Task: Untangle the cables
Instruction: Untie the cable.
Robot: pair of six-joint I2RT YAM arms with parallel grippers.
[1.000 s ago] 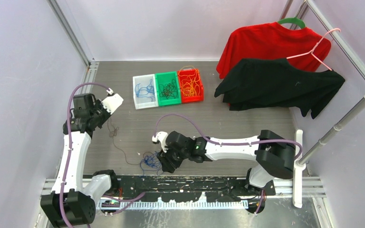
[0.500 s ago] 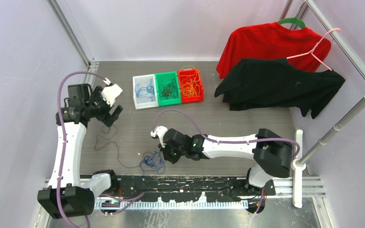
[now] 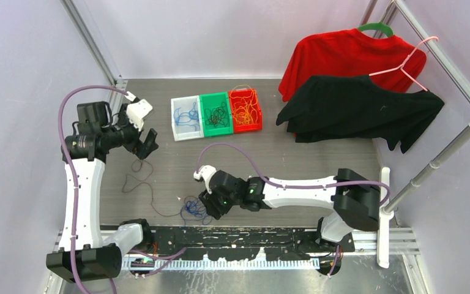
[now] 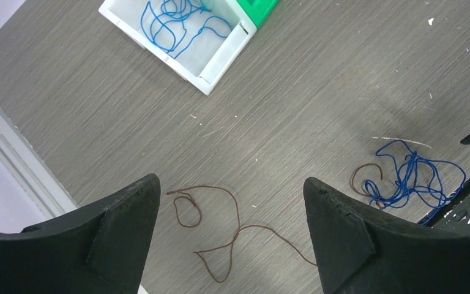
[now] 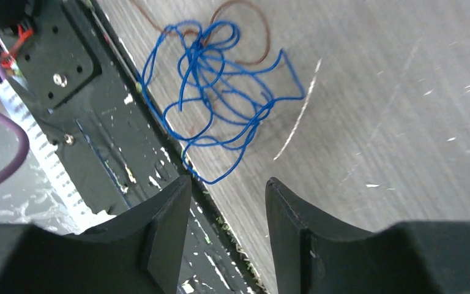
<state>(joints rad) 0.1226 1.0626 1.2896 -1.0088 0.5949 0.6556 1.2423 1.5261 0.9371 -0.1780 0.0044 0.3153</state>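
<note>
Cables (image 3: 194,209) lie in two places on the grey desk (image 3: 318,153): loose near the front edge, and sorted into three bins at the back. A red shirt (image 3: 343,55) and a black shirt (image 3: 355,107) hang on the right, over the desk's far right corner, with the black one in front of the red. The left arm (image 3: 82,196) rises along the left side and bends in toward the bins. The right arm (image 3: 294,190) lies low across the front, reaching left.

The white bin (image 3: 188,136), green bin (image 3: 218,131) and red bin (image 3: 246,128) stand touching in a row. Blue cable lies in the white, dark cable in the green and orange in the red.

The left hand (image 3: 145,144) hangs above the desk just left of the white bin, its fingers (image 4: 116,233) spread wide with nothing between them. The right hand (image 3: 211,205) sits just right of the loose blue clump (image 5: 214,98), its fingers (image 5: 165,233) a small way apart and gripping nothing. The clump's nearest loop lies just beyond the fingertips.

The clump rests at the desk's front edge, its near loops reaching the black rail (image 5: 85,122). A brown cable (image 4: 220,233) runs leftward from the clump in thin loops, flat on the desk. Its far loops show between the left fingers in the wrist view.
</note>
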